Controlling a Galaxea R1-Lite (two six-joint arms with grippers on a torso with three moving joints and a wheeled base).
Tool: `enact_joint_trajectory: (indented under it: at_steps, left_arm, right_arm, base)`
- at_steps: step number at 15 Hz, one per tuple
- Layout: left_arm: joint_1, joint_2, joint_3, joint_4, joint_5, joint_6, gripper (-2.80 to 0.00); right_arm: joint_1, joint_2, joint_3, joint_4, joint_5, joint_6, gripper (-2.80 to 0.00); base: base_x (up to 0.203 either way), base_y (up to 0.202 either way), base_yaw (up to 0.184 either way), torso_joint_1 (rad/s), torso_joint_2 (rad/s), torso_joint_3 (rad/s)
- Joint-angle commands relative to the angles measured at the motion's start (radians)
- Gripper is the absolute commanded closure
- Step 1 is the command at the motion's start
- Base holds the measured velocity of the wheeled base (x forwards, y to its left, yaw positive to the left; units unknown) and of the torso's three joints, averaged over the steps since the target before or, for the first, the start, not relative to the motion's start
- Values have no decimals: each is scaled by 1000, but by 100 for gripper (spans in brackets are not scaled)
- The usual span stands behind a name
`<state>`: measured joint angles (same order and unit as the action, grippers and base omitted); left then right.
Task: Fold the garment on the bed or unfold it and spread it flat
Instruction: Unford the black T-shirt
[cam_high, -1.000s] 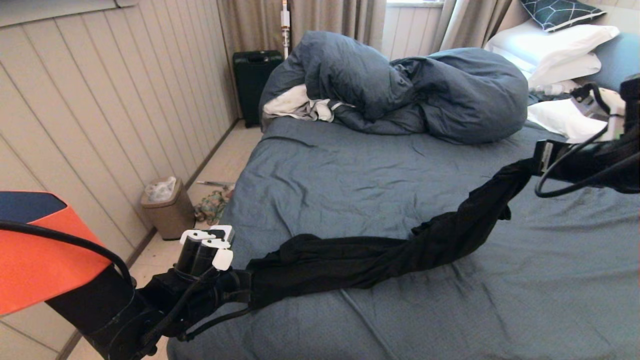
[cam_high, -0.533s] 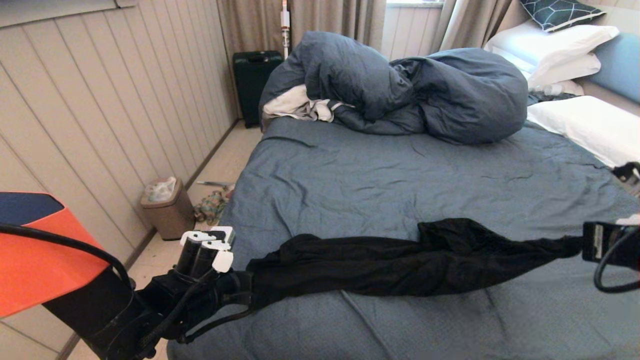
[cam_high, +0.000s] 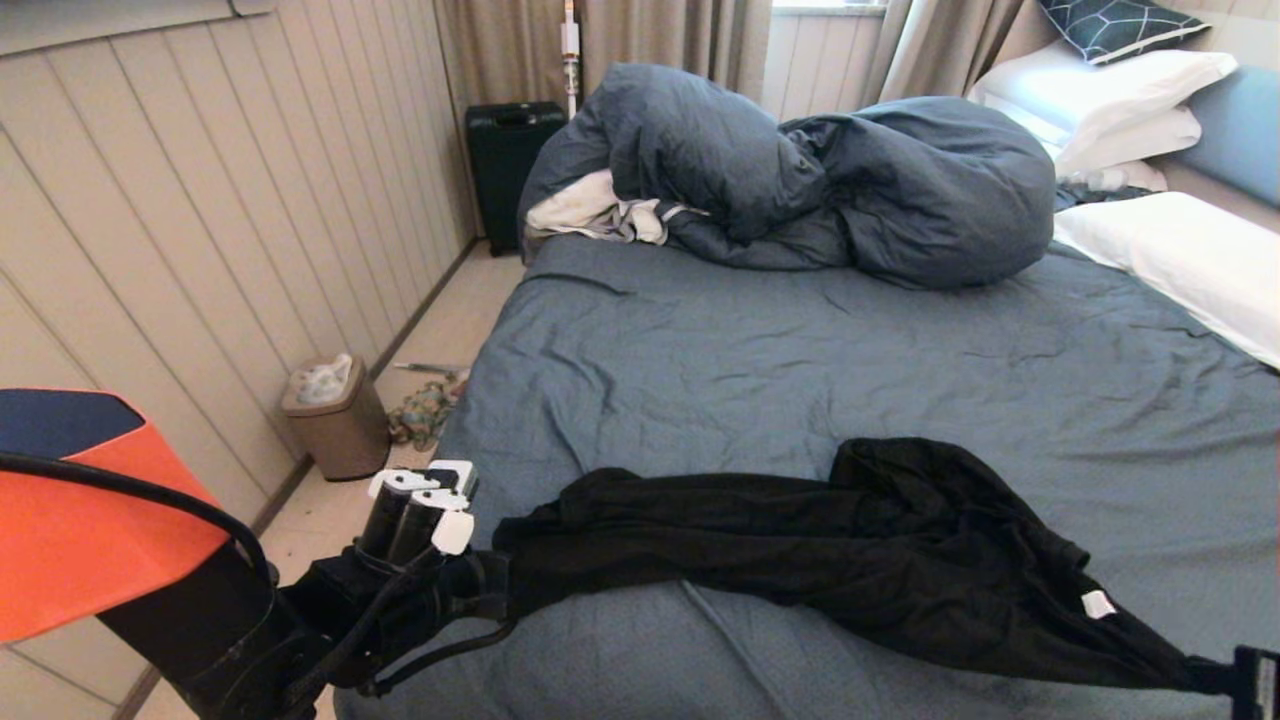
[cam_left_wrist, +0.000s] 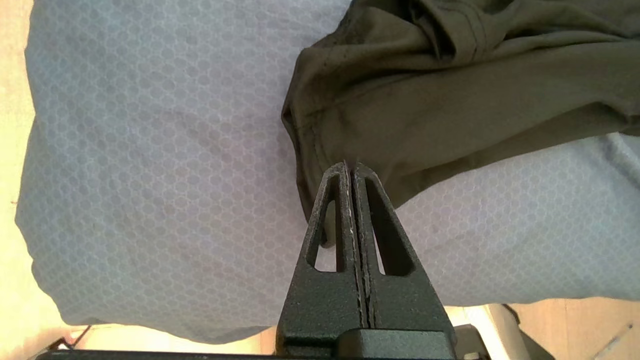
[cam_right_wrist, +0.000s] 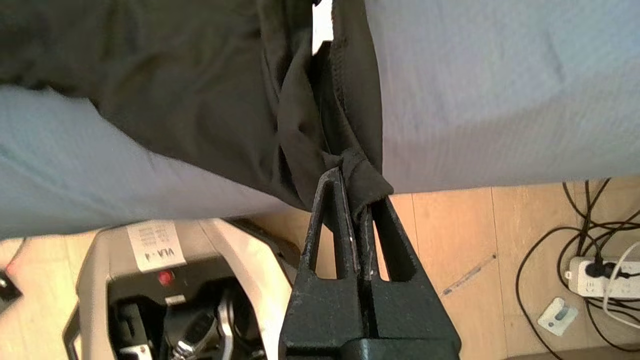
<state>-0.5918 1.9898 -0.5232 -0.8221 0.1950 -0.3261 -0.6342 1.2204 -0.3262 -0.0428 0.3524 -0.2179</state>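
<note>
The garment (cam_high: 800, 550), a black T-shirt bunched into a long band, lies across the near part of the bed (cam_high: 750, 370) with its small white neck tag (cam_high: 1097, 604) showing. My left gripper (cam_high: 495, 585) is shut on its left end at the bed's near left corner; the left wrist view shows the gripper (cam_left_wrist: 351, 165) pinching the garment (cam_left_wrist: 450, 100). My right gripper (cam_high: 1240, 680) is shut on the other end at the near right edge. In the right wrist view, the garment (cam_right_wrist: 200, 90) bunches between the right gripper (cam_right_wrist: 352, 187) fingers, just past the bed's edge.
A bulky slate-blue duvet (cam_high: 850, 180) and a white-grey cloth (cam_high: 590, 210) are heaped at the far side. White pillows (cam_high: 1170, 250) lie at right. A bin (cam_high: 335, 415) and a suitcase (cam_high: 510, 160) stand by the wall. A power strip (cam_right_wrist: 600, 275) lies on the floor.
My right gripper swung from high at the far right down to the near right edge, pulling the garment's end with it; the cloth now rests on the sheet. The left gripper stayed put.
</note>
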Motion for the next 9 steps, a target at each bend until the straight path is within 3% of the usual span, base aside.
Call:
enact_joint_trajectory:
  at_steps: [1, 2, 7, 9]
  left_arm:
    - [-3, 6, 0, -3, 1, -2, 0]
    - [-5, 6, 0, -3, 1, -2, 0]
    - [-5, 6, 0, -4, 1, -2, 0]
    - [-5, 7, -1, -4, 1, -2, 0]
  right_arm:
    - [-46, -1, 51, -17, 26, -33, -97]
    - [-53, 2, 59, -28, 30, -38, -280]
    - [-52, -6, 35, -31, 65, -34, -280]
    - [-40, 12, -45, -26, 67, -25, -280]
  base:
    - [0, 0, 0, 0, 0, 0]
    - [0, 0, 0, 0, 0, 0]
    - [0, 0, 0, 0, 0, 0]
    - [0, 0, 0, 0, 0, 0]
